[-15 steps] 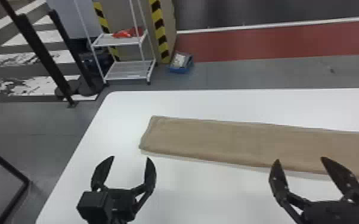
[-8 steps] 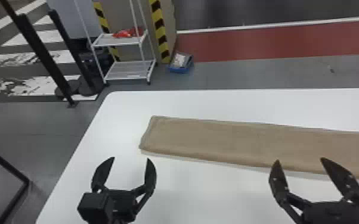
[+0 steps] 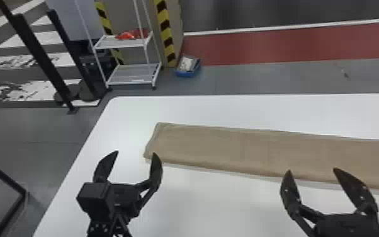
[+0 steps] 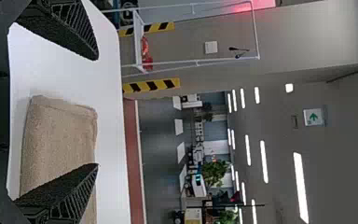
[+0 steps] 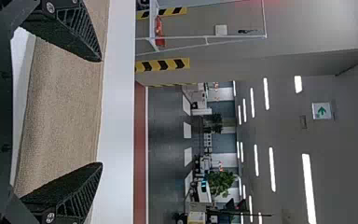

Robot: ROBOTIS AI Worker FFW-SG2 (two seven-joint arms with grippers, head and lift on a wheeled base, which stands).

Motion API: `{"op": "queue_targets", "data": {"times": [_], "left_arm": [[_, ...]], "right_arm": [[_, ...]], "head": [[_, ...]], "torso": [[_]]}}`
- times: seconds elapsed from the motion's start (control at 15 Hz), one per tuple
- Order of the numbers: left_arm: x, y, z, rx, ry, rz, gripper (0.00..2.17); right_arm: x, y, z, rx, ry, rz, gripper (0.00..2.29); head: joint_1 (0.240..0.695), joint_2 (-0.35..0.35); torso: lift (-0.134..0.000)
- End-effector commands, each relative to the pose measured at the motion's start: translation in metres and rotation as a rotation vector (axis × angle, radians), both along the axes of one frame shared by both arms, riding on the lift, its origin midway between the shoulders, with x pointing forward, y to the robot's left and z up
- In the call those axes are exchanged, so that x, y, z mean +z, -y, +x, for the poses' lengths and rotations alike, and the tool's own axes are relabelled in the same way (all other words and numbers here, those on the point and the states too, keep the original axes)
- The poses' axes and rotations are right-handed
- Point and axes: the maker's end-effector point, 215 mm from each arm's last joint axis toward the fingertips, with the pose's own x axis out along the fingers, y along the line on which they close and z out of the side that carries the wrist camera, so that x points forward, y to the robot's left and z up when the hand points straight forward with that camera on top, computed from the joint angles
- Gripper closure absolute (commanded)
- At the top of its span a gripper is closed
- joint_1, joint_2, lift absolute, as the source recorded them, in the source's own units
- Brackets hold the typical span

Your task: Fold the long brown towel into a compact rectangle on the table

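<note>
While the brown towel (image 3: 245,148) lies long and flat on the table (image 3: 214,201), L gripper (image 3: 135,153) is by the towel's L end, robot side, and R gripper (image 3: 312,170) is farther R along the towel's near edge; both sets of jaws are wide open, w/ nothing held. Main risk, prob.: a shallow pinch at the towel's end takes the top layer only, so layers shear & the fold goes crooked. Also, if L & R lift unevenly, the towel could twist or drag askew, esp. w/ so much length trailing.
</note>
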Motion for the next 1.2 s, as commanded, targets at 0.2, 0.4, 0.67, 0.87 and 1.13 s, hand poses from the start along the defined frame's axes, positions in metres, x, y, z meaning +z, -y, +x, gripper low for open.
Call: {"op": "queue_targets", "data": {"times": [0.2, 0.4, 0.67, 0.87, 1.13], "left_arm": [[-0.027, -0.035, 0.059, 0.027, -0.221, -0.048, 0.06], [-0.032, -0.056, 0.089, 0.036, -0.293, -0.086, 0.07], [-0.046, -0.053, 0.122, 0.023, -0.373, -0.135, 0.07], [-0.07, -0.039, 0.137, -0.007, -0.452, -0.146, 0.07], [-0.092, -0.036, 0.138, -0.012, -0.516, -0.16, 0.07]], "right_arm": [[0.0, 0.0, 0.0, 0.007, -0.001, 0.004, 0.09], [0.0, -0.001, 0.001, 0.005, -0.003, 0.008, 0.09], [-0.001, -0.002, 0.001, 0.006, -0.005, 0.005, 0.09], [-0.002, -0.002, 0.002, 0.007, -0.009, 0.003, 0.09], [-0.005, -0.002, 0.003, 0.01, -0.014, 0.0, 0.09]], "head": [[0.695, 0.206], [0.695, 0.222], [0.695, 0.242], [0.695, 0.23], [0.695, 0.216]], "torso": [[-0.122], [-0.122], [-0.122], [-0.122], [-0.122]]}}
